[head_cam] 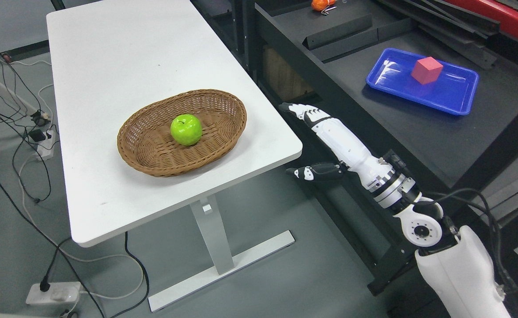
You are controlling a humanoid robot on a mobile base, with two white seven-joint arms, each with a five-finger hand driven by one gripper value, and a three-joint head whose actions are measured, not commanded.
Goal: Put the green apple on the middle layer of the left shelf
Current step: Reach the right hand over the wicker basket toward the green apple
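A green apple [186,129] lies in the middle of an oval wicker basket [153,155] on the white table [122,57]. My right hand [305,137] comes in from the lower right and hovers just off the table's right edge, between the table and the black shelf. Its fingers [303,111] are stretched out straight, the thumb [311,172] is spread below, and it holds nothing. The hand is a good way right of the apple. My left arm does not show.
A black shelf surface [373,115] on the right carries a blue tray [457,90] with a red cube [426,70]. An orange object [323,4] sits at its far end. Cables and power strips [53,293] lie on the floor at the left.
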